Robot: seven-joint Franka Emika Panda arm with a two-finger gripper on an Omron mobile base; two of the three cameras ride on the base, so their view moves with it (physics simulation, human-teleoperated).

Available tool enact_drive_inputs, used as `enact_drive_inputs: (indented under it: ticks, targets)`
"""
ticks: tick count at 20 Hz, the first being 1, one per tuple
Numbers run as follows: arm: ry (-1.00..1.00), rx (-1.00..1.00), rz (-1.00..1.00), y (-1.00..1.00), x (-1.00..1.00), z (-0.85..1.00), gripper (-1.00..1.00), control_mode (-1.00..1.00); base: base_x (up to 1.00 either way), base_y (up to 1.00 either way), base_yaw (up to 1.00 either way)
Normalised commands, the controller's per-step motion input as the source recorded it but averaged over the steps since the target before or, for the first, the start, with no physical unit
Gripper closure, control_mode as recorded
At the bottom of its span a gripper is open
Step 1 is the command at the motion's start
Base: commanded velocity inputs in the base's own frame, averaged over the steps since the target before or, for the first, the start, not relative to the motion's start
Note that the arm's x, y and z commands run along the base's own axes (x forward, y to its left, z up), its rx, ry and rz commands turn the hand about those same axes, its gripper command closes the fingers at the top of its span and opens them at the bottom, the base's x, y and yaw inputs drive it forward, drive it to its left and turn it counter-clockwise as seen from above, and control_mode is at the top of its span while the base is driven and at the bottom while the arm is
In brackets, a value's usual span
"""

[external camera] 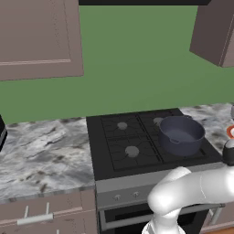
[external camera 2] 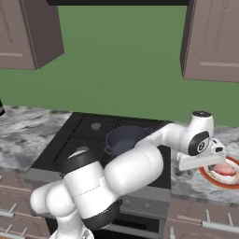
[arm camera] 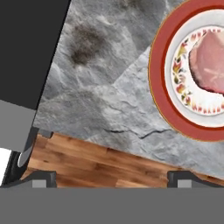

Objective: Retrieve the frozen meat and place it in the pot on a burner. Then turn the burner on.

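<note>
You have the gripper [arm camera: 111, 177] spread wide and empty above the counter [arm camera: 109, 100]; the meat [arm camera: 210, 61] lies on a red-rimmed plate [arm camera: 157, 87] at your 2 o'clock in the hand view; the pot [external camera: 181, 135] sits on the stove [external camera: 109, 151], on its right side.

The pot [external camera: 181, 134] stands on the stove [external camera: 105, 155], over its right-hand burners, with the free burners [external camera: 131, 151] to its left. Bench [external camera: 41, 151] runs on both sides of the stove. On the bench right of the stove lies a plate [external camera 2: 219, 176] with the meat [external camera 2: 225, 169] on it. The end effector [external camera 2: 201, 161] hangs over the bench between stove and plate, just beside the plate.
</note>
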Motion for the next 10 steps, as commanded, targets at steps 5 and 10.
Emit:
enact_drive_inputs:
  ticks: [5, 10]
  targets:
    - [0.0, 0.0, 0.13, -0.2, 0.03, -0.04, -1.0, -1.0, 0.0, 0.0, 0.0]
    - [0.0, 0.0, 0.12, -0.15, 0.19, -0.04, -1.0, -1.0, 0.0, 0.0, 0.0]
